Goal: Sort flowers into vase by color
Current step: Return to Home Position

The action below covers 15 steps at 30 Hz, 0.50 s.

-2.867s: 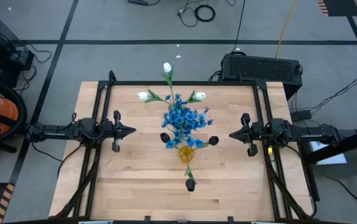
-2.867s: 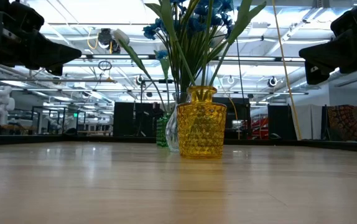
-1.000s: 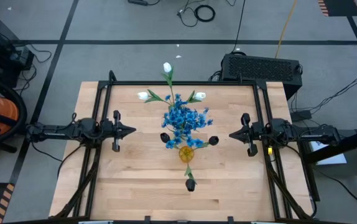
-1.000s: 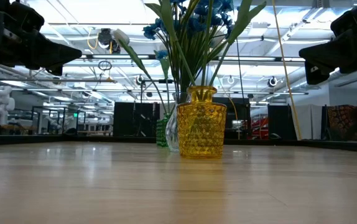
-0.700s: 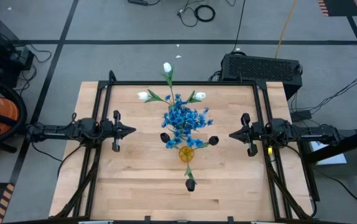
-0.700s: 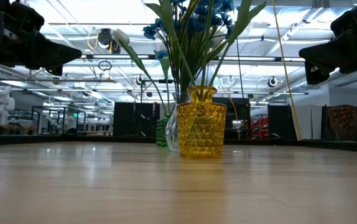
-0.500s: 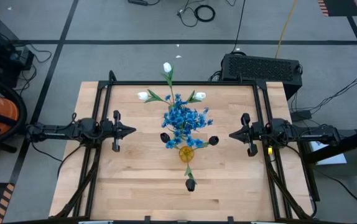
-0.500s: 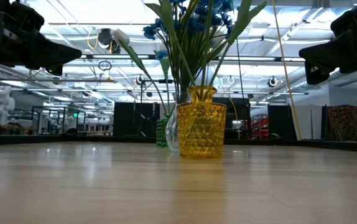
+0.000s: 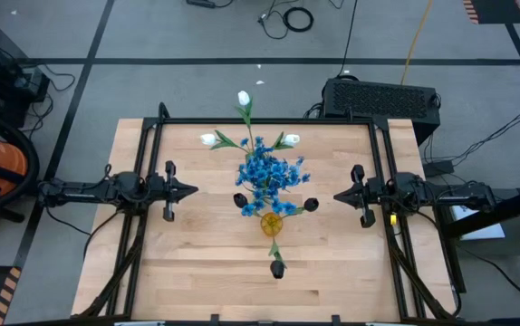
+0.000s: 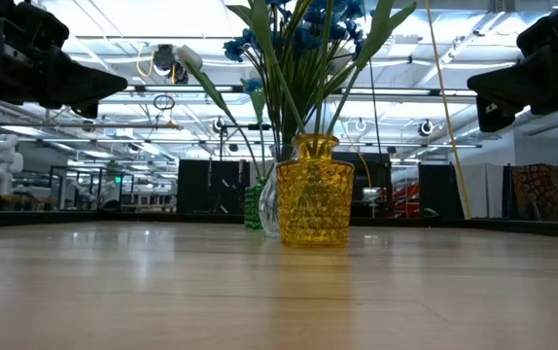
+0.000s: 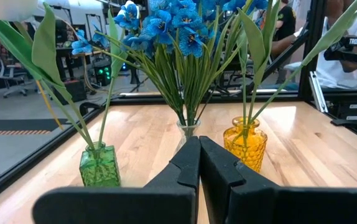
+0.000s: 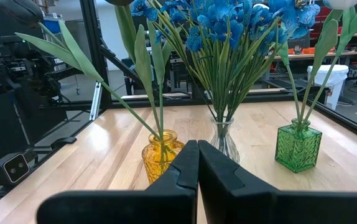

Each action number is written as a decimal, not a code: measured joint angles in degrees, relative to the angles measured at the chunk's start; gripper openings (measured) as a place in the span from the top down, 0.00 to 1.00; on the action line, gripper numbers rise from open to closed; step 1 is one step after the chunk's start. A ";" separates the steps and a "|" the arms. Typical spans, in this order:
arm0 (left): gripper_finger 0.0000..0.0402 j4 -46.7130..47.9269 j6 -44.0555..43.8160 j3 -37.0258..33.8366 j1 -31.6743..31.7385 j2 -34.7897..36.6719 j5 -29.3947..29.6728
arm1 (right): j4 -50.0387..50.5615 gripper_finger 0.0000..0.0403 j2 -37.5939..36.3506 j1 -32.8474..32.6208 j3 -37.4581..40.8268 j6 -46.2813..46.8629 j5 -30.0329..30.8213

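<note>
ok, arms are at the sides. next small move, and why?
Probably just hold and stop. The left gripper and right gripper sit shut and empty at either side of the table; white flowers stand in the green vase, blue flowers in the clear vase, dark flowers in the yellow vase.

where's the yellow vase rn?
High view: the yellow vase stands mid-table, roughly between the left gripper and right gripper, just nearer the front edge than the clear vase holding the blue flowers.
</note>
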State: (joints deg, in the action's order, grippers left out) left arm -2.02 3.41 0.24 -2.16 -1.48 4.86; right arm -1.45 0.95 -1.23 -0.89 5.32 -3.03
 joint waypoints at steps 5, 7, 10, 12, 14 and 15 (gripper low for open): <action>0.97 -0.02 0.01 0.00 0.00 0.00 0.04 | 0.00 1.00 -0.01 0.00 0.00 0.00 -0.02; 0.97 0.00 0.00 0.01 0.00 0.00 0.07 | 0.00 1.00 0.00 0.00 0.00 0.00 -0.01; 0.97 -0.02 0.01 0.01 0.01 0.00 0.11 | 0.00 1.00 -0.01 0.01 0.00 0.00 -0.01; 0.97 -0.02 0.01 -0.01 -0.01 0.00 0.24 | 0.00 1.00 0.00 0.00 0.00 0.00 -0.02; 0.97 -0.04 0.01 0.00 0.01 0.00 0.35 | 0.00 1.00 0.00 0.01 0.00 0.00 -0.02; 0.97 -0.04 0.01 -0.01 0.01 0.00 0.35 | 0.00 1.00 0.00 0.01 0.00 0.00 -0.01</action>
State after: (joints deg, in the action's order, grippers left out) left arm -2.07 3.42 0.23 -2.15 -1.48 5.21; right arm -1.45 0.95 -1.23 -0.89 5.32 -3.04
